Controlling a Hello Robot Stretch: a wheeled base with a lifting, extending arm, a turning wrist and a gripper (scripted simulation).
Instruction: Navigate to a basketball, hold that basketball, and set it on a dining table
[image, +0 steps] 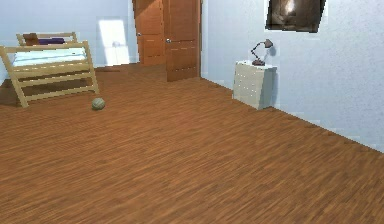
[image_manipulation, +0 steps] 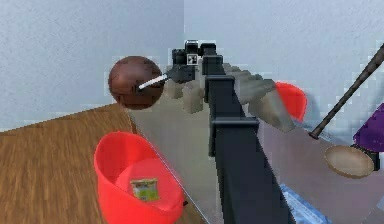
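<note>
Nearest the lens, the dark arm bar rises from the bottom edge of the arm side view, just right of centre. At lower centre-left beside it stands a red chair with a small greenish item on its seat. The chair stands on the wood floor beside a grey surface, and the back of a second red chair shows at centre right.

Task object: the basketball, a dark reddish-brown sphere, sits at upper centre-left of this view. It hangs at the finger end of the gripper, against the pale wall and clear of the grey surface beneath. Finding: the gripper holds the basketball. The set of the fingers themselves cannot be told.

Forward view: open wood floor, with a wooden bed at upper left and a small dull ball on the floor near it. A brown door is at top centre, and a pale nightstand with a lamp is at upper right.

Assessment: reaching and taking hold of the basketball are judged complete. Carrying it to a dining table and setting it down remain. Whether the grey surface is such a table cannot be told.
</note>
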